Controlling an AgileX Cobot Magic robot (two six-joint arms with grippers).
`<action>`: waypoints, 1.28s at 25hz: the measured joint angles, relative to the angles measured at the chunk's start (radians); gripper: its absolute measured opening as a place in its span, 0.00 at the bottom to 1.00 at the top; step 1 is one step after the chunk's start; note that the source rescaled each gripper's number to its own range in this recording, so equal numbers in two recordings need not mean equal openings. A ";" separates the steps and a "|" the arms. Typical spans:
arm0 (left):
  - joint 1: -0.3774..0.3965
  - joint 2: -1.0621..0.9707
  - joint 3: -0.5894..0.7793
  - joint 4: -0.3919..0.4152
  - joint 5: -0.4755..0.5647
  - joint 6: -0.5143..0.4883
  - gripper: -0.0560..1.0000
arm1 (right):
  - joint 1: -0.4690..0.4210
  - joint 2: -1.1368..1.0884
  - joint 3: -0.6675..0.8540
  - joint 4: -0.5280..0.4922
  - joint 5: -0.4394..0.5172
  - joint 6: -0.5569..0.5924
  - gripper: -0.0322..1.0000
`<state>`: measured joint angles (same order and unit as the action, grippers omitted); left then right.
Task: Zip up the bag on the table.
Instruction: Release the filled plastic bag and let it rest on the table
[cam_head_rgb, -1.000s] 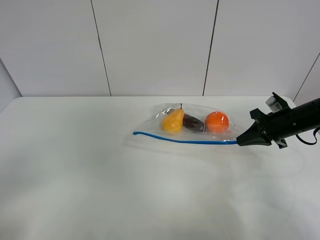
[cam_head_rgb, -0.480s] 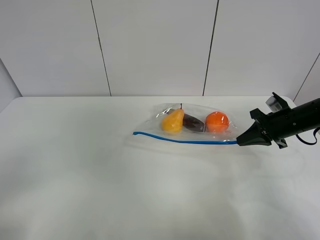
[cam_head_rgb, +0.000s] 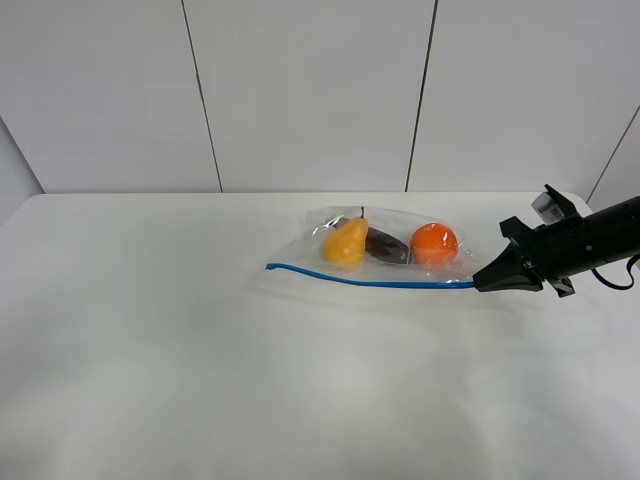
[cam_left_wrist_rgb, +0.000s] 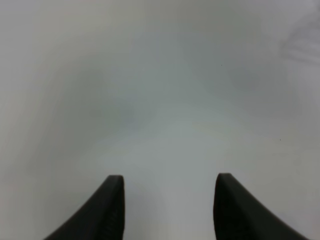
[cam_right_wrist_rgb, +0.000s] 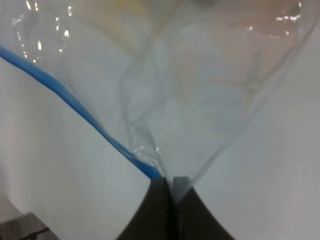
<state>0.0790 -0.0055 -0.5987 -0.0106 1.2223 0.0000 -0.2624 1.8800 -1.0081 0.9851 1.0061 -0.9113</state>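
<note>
The bag (cam_head_rgb: 385, 250) lies on the white table (cam_head_rgb: 200, 350), right of centre, clear and crinkly with a blue zipper strip (cam_head_rgb: 370, 281) along its near edge. A yellow pear (cam_head_rgb: 345, 242), a dark item (cam_head_rgb: 386, 246) and an orange ball (cam_head_rgb: 434, 243) show through it. My right gripper (cam_head_rgb: 477, 285) is shut on the bag's right corner at the end of the zipper; the right wrist view shows the plastic (cam_right_wrist_rgb: 200, 100) and blue strip (cam_right_wrist_rgb: 80, 110) pinched between the tips (cam_right_wrist_rgb: 171, 186). My left gripper (cam_left_wrist_rgb: 167, 187) stands open over bare table and is outside the exterior high view.
A grey panelled wall (cam_head_rgb: 310, 95) rises behind the table's far edge. The right arm (cam_head_rgb: 585, 245) reaches in from the right side.
</note>
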 joint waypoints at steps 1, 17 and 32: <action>0.000 0.000 0.000 0.000 0.000 0.000 0.82 | 0.000 0.000 0.000 0.000 0.000 0.000 0.03; 0.000 0.000 0.000 0.000 0.000 0.000 0.82 | 0.000 0.000 0.000 0.032 -0.033 0.003 0.95; 0.000 0.000 0.000 0.000 0.000 0.000 0.82 | 0.000 0.000 0.000 -0.055 -0.104 0.023 1.00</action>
<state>0.0790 -0.0055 -0.5987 -0.0106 1.2223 0.0000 -0.2624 1.8800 -1.0081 0.9303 0.9016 -0.8887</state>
